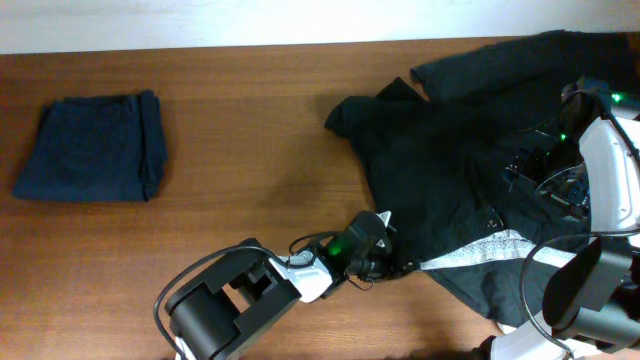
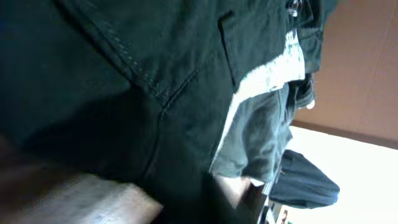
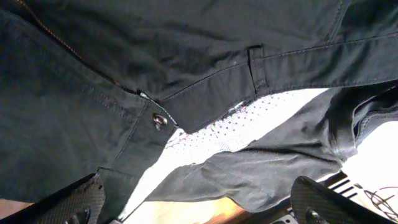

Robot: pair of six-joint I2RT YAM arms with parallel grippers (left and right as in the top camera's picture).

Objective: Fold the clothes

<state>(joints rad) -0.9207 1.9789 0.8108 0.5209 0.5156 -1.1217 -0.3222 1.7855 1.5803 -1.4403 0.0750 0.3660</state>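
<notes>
From overhead, the black shorts (image 1: pixel 450 170) lie spread and rumpled over the right half of the wooden counter (image 1: pixel 250 150). Their white waistband lining (image 1: pixel 490 247) shows near the 5 o'clock side of the cloth. The left arm (image 1: pixel 300 278) reaches in from 6 o'clock, and the left jaws meet the hem just beside that lining; whether they pinch the cloth cannot be told from here. The right arm (image 1: pixel 612 185) comes in from 3 o'clock, with the right jaws over the shorts. A navy folded garment (image 1: pixel 95 148) sits well apart at 9 o'clock.

In the left wrist view, the shorts (image 2: pixel 124 81) fill nearly everything. A stitched seam runs across the cloth, the lining (image 2: pixel 267 74) shows toward 1 o'clock, and bare counter (image 2: pixel 367 62) lies at 7 o'clock. The left jaws are not visible, so their state cannot be told.

In the right wrist view, the shorts (image 3: pixel 186 50) lie close below, with a metal snap (image 3: pixel 160 121) left of centre and the dotted lining (image 3: pixel 249 121) beside it. The right jaws are spread wide, with dark fingers (image 3: pixel 74 200) at 7 and 5 o'clock and nothing held between them.
</notes>
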